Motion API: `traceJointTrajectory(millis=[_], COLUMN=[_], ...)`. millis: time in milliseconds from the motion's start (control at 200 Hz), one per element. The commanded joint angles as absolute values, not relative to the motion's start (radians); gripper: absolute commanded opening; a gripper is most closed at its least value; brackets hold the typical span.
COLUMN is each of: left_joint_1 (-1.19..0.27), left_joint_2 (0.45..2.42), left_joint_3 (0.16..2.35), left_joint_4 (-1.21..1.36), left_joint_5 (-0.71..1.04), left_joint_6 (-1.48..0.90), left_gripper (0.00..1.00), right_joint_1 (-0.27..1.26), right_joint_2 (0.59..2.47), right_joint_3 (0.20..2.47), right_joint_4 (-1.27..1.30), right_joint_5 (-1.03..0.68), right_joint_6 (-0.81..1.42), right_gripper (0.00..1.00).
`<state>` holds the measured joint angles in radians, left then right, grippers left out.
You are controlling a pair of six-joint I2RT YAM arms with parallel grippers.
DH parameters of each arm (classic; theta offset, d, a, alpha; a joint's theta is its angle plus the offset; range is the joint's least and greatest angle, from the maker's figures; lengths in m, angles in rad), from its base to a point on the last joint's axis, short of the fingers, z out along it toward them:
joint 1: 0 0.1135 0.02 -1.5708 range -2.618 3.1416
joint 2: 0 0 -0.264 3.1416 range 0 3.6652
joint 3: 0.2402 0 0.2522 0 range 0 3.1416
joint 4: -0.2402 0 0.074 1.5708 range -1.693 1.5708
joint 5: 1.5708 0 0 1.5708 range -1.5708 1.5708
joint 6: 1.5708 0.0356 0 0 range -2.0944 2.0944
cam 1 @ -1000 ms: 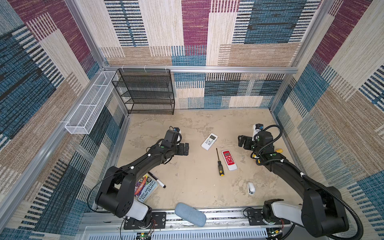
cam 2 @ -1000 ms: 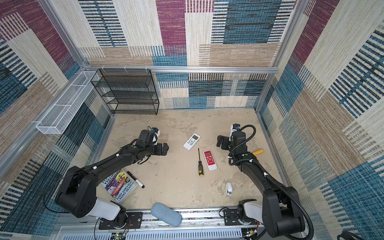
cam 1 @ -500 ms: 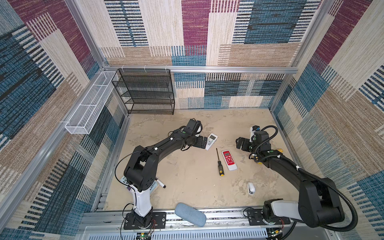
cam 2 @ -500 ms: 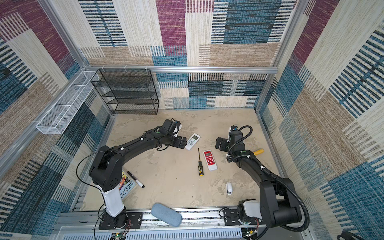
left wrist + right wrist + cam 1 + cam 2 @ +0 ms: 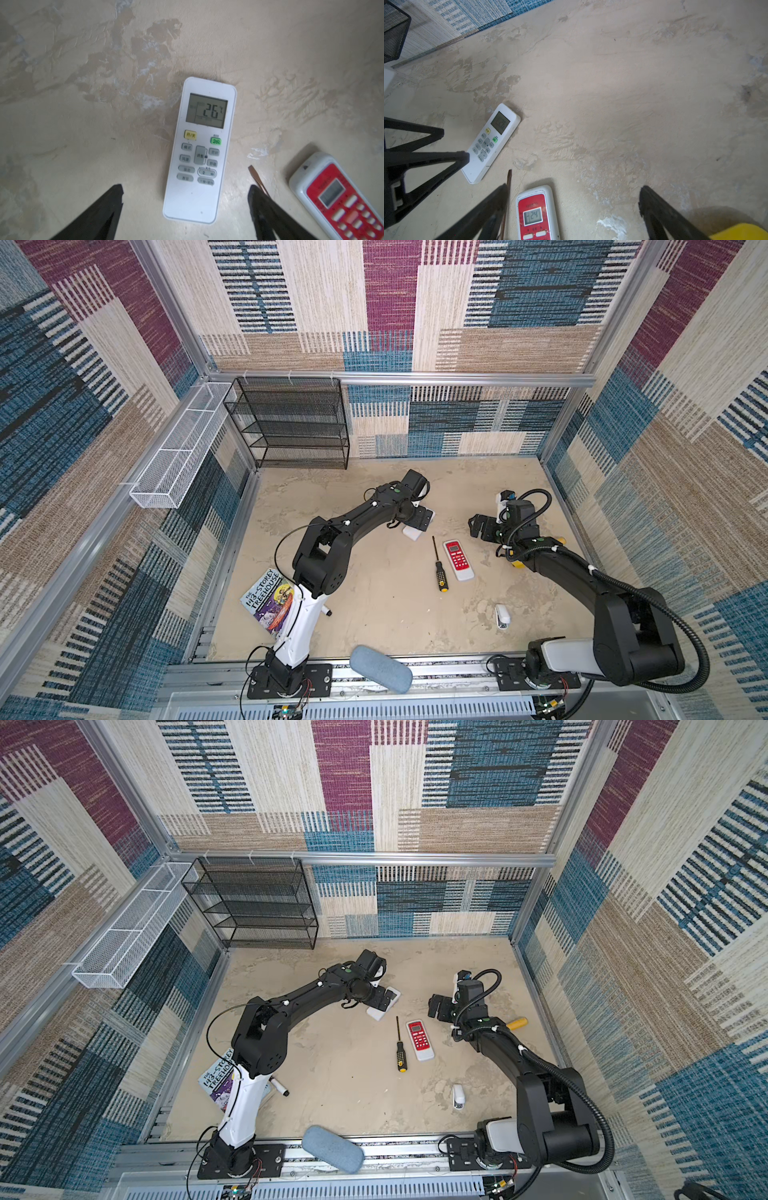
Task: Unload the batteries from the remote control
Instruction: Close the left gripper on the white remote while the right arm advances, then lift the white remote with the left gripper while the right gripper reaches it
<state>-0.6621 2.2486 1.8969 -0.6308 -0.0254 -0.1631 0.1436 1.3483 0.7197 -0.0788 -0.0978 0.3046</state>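
Observation:
A white remote control (image 5: 200, 151) with a lit display lies face up on the table; in both top views both ends of it (image 5: 412, 534) (image 5: 377, 1014) show past the arm. My left gripper (image 5: 186, 192) (image 5: 417, 518) hangs open just above it, and its jaws straddle the button end without touching. A red remote control (image 5: 537, 214) (image 5: 458, 560) lies face up to the right. My right gripper (image 5: 573, 190) (image 5: 478, 526) is open and empty beside its display end. The batteries are hidden.
A black-and-yellow screwdriver (image 5: 439, 568) lies between the two remotes. A yellow object (image 5: 516, 1023) sits partly under the right arm. A small white item (image 5: 502, 616), a book (image 5: 270, 601), a marker (image 5: 279, 1088), a black mesh shelf (image 5: 291, 427) and a wire basket (image 5: 178, 448) stand around.
My left arm has swung right across the table and now hovers over the white remote. The right gripper has shifted slightly and stays open.

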Motion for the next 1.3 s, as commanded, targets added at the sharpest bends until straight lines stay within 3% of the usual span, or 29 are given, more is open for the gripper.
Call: traceJointTrajectory(millis=[0,571,1072,1297], left_joint_1=[-0.664,-0.68,-0.679,-0.679], left_joint_2=[2.294,2.46,2.507,2.489], left_joint_3=[1.961,2.157,2.211,2.207], left_joint_4=[-0.709,-0.784,-0.808,-0.808], left_joint_5=[-0.054,-0.024,-0.008,-0.027], left_joint_6=[-0.115,-0.087,-0.082,-0.106], left_gripper=[0.96,0.93,0.65,0.62], right_joint_1=[0.143,0.143,0.143,0.144], right_joint_2=[1.346,1.383,1.37,1.36], right_joint_3=[0.715,0.712,0.701,0.694], right_joint_4=[-0.051,-0.015,-0.016,-0.005], right_joint_5=[-0.116,-0.155,-0.16,-0.163], right_joint_6=[0.289,0.291,0.301,0.298], right_gripper=[1.0,1.0,1.0,0.99])
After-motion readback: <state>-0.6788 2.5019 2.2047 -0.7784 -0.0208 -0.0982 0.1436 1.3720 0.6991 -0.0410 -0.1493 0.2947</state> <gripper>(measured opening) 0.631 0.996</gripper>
